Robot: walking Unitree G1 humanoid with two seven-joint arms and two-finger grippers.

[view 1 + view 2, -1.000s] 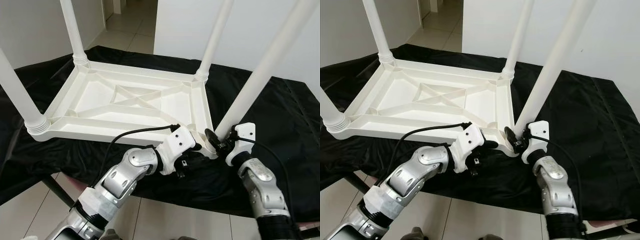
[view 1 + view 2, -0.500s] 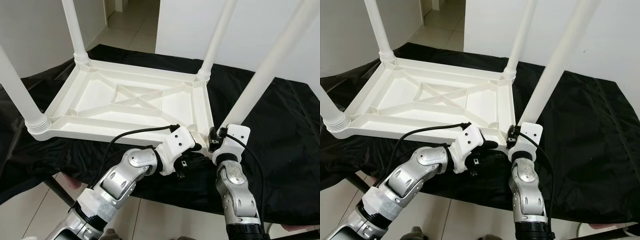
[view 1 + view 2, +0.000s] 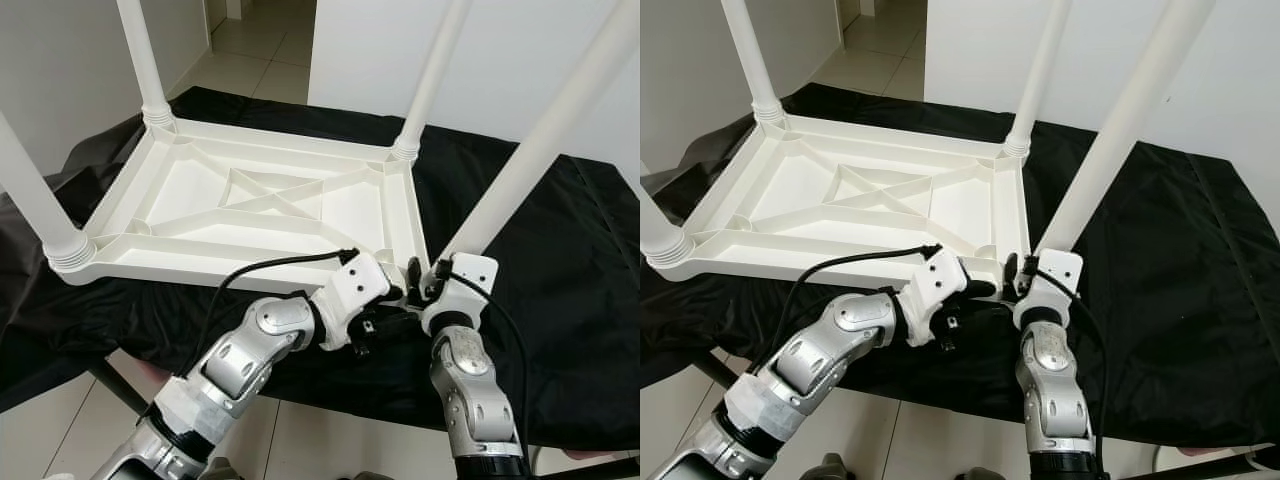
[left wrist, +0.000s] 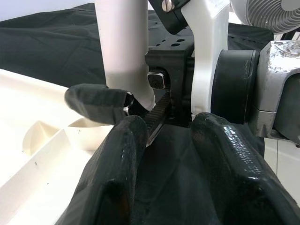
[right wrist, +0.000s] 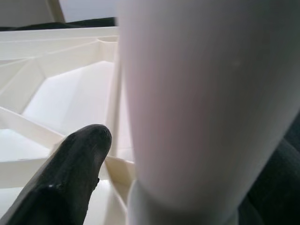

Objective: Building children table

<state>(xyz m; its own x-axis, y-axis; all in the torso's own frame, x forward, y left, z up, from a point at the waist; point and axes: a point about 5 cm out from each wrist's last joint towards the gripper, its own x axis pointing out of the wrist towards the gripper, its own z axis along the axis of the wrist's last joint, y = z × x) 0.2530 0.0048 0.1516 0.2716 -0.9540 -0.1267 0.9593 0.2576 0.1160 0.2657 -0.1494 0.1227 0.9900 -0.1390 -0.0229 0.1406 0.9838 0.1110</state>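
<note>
Table: white children's table (image 3: 260, 205) upside down on black-draped surface (image 3: 560, 260), four legs up.
Change: right tool (image 3: 425, 285) has turned in place, grasping near-right leg (image 3: 520, 180) base.
Left tool (image 3: 395, 297): released, steadying that corner.
Meaning: probably seating the last leg.

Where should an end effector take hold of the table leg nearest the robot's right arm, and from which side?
Grip the near right leg low on its round shaft, just above its socket in the upturned tabletop, coming from the near open edge. The leg is a smooth cylinder leaning away, so fingers can straddle it there. The right end effector sits there now, the left end effector beside it.
</note>
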